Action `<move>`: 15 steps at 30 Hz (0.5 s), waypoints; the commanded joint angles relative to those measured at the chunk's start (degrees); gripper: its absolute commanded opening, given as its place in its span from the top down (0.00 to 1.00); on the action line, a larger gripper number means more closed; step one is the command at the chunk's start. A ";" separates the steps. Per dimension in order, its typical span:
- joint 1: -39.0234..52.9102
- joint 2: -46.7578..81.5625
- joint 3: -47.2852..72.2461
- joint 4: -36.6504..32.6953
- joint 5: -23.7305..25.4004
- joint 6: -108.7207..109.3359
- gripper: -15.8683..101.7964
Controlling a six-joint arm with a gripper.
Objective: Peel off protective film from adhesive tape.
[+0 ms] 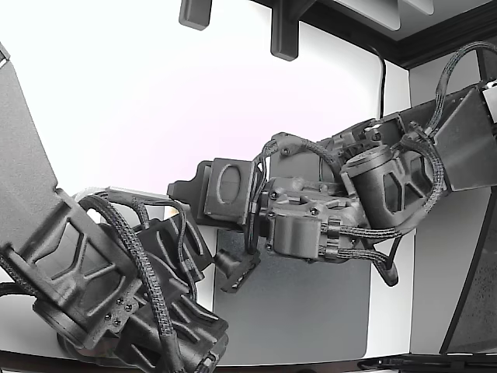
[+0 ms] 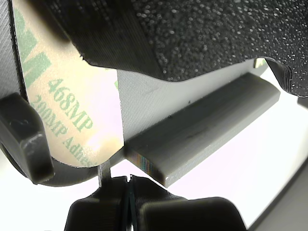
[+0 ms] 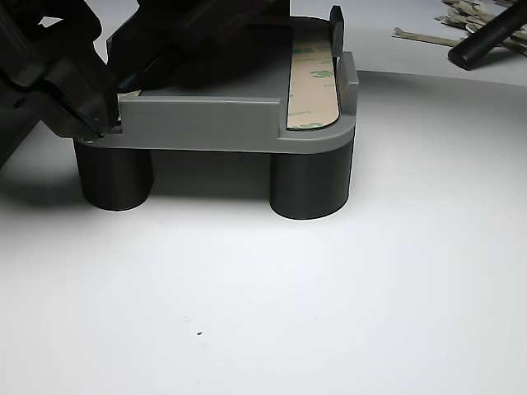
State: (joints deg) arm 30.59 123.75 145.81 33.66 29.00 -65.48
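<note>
A tan strip of adhesive tape, its protective film printed "3M 468MP" [image 2: 72, 110], lies flat on a grey fixture [image 3: 206, 123] that stands on black round feet. A strip also shows in the other view [image 3: 313, 82], on that view's right side of the fixture. My gripper [image 2: 128, 188] has its jaws pressed together, with a thin sliver of film [image 2: 104, 173] rising from them by the strip's rounded end. In the other view the gripper [image 3: 100, 123] sits at the fixture's left front corner. A black part hides the strip's far end.
The fixture's grey wall [image 2: 207, 130] runs beside the strip, and a black peg [image 2: 26, 139] stands next to it. Peeled film scraps [image 3: 461, 15] and a black rod [image 3: 486, 39] lie at the back right. Two black arms [image 1: 326, 217] [image 1: 116, 287] crowd the exterior view.
</note>
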 commanded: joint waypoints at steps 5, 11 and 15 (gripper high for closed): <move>-0.35 2.29 -0.62 -1.49 0.00 -0.18 0.96; -0.26 2.37 -0.35 -1.76 0.00 -0.09 0.96; -0.26 2.46 -0.26 -1.93 0.00 0.00 0.96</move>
State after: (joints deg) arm 30.67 124.54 146.78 32.61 29.00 -65.57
